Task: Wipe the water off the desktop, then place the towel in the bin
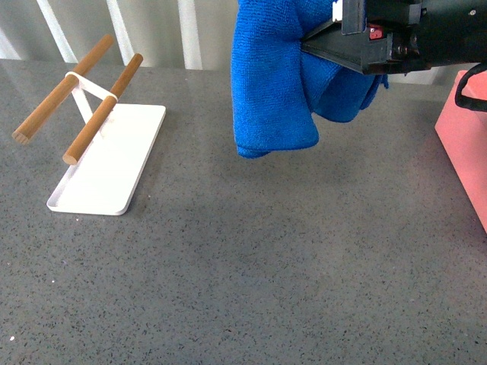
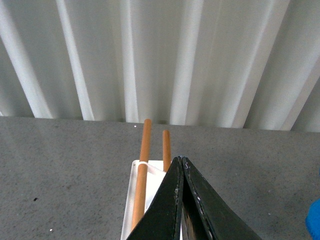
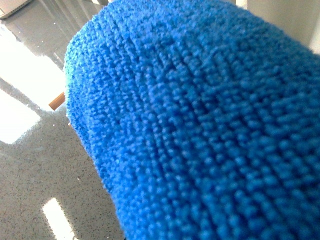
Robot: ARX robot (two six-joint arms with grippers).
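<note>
The right gripper is seen clamped on the blue microfibre towel. The towel is held clear of the speckled desktop and hangs with its long axis pointing down. In the right wrist view the frame is almost filled by its pile. The salmon-pink bin is found near the gripper, on its right, cut off by the edge of the front view. A sideways carry to the right is therefore judged to be called for, and the right arm is the nearer one. The left gripper is shown closed on nothing, aimed toward the white tray. One towel, one bin, one tray and two wooden rods are counted. No water can be made out on the desktop.
</note>
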